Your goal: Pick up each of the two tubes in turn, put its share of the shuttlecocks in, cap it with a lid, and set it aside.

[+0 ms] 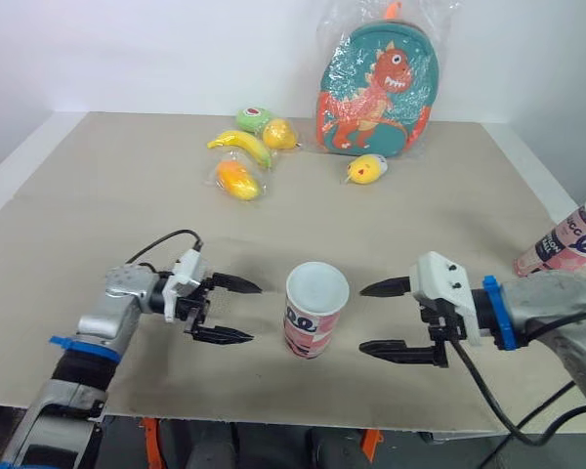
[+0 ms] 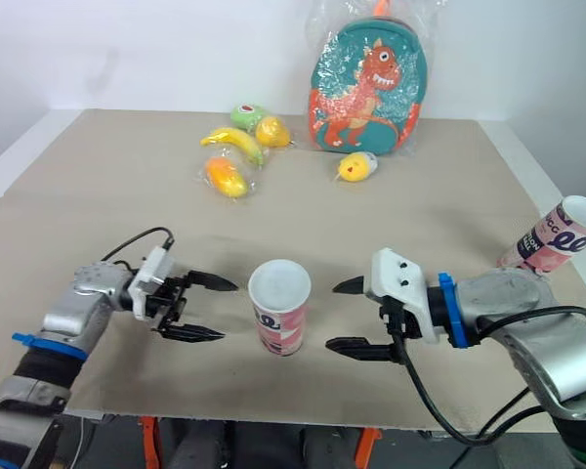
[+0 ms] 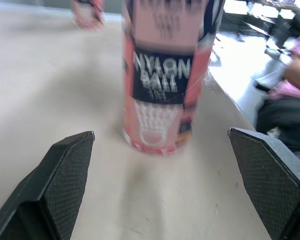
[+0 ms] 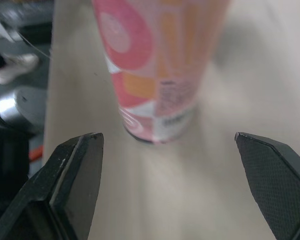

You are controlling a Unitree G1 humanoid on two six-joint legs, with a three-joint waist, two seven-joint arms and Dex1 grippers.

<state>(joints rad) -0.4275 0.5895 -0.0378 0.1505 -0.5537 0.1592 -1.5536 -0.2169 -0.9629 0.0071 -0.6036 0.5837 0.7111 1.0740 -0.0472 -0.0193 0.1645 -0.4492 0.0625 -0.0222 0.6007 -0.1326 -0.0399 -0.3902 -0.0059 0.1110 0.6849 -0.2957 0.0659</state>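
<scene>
1. Two tubes are in play. The nearer tube [image 1: 316,311] stands upright near the front edge of the table [image 1: 127,195], and a white lid [image 1: 317,287] covers its mouth, so what is inside is hidden
2. Left gripper [image 1: 255,313] sits just left of the tube with its fingers spread apart and nothing between them, clear of the wall
3. Right gripper [image 1: 361,319] sits just right of the tube, likewise spread wide and empty, so the tube stands between the two and touches neither
4. Second tube [image 2: 557,234] is well to the right of the tube, upright at the table's side edge beyond the right arm. I cannot tell whether it is capped
5. Backpack [image 1: 376,90] and banana [image 1: 242,147], with other toy fruit beside it, lie well behind the tube and out of the working area
6. Judging by the lid, this tube seems ready to be gripped and set aside
7. Risk: a fingertip closing off-centre could push the tall, narrow tube over, and the front edge is near enough for it to roll off
8. Risk: if the lid is only resting on the rim, a squeeze or tilt may pop it loose
9. Risk: a swing of the right arm could knock the second tube off the edge
</scene>
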